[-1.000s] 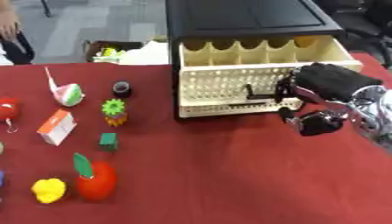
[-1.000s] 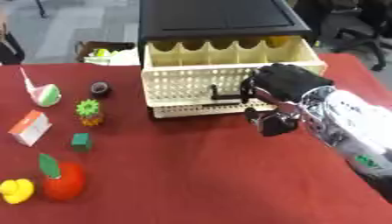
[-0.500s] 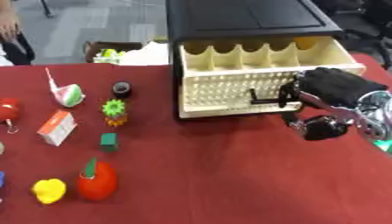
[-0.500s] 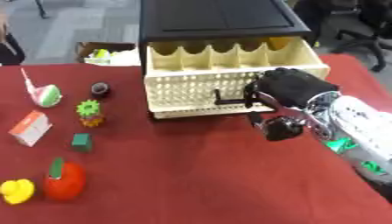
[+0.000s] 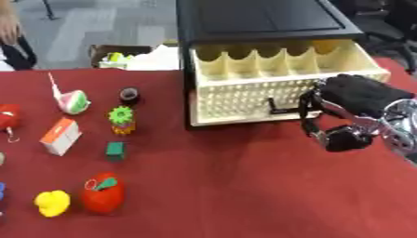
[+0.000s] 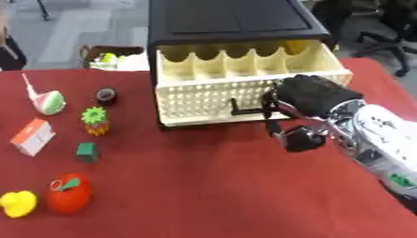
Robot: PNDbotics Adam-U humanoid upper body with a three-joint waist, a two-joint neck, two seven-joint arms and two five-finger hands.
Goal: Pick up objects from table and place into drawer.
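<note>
A cream perforated drawer (image 5: 273,93) stands pulled out of a black cabinet (image 5: 260,21); a yellow thing shows in its far right compartment. My right hand (image 5: 352,118) hangs before the drawer front, fingers curled round the right end of the black handle (image 5: 277,109). Toys lie on the red table (image 5: 220,186) at the left: a pink-and-green slice (image 5: 71,100), a small black round thing (image 5: 129,95), a green-topped orange toy (image 5: 122,120), a white-and-orange carton (image 5: 61,136), a green block (image 5: 116,150), a red fruit (image 5: 102,200) and a yellow toy (image 5: 51,203).
A red thing (image 5: 6,116) shows at the table's left edge. A cardboard box (image 5: 122,56) with bits in it stands on the floor behind the table. Office chairs (image 6: 383,28) are at the back right.
The drawer has slid out a little further. My right hand has barely moved and still hangs by the handle.
</note>
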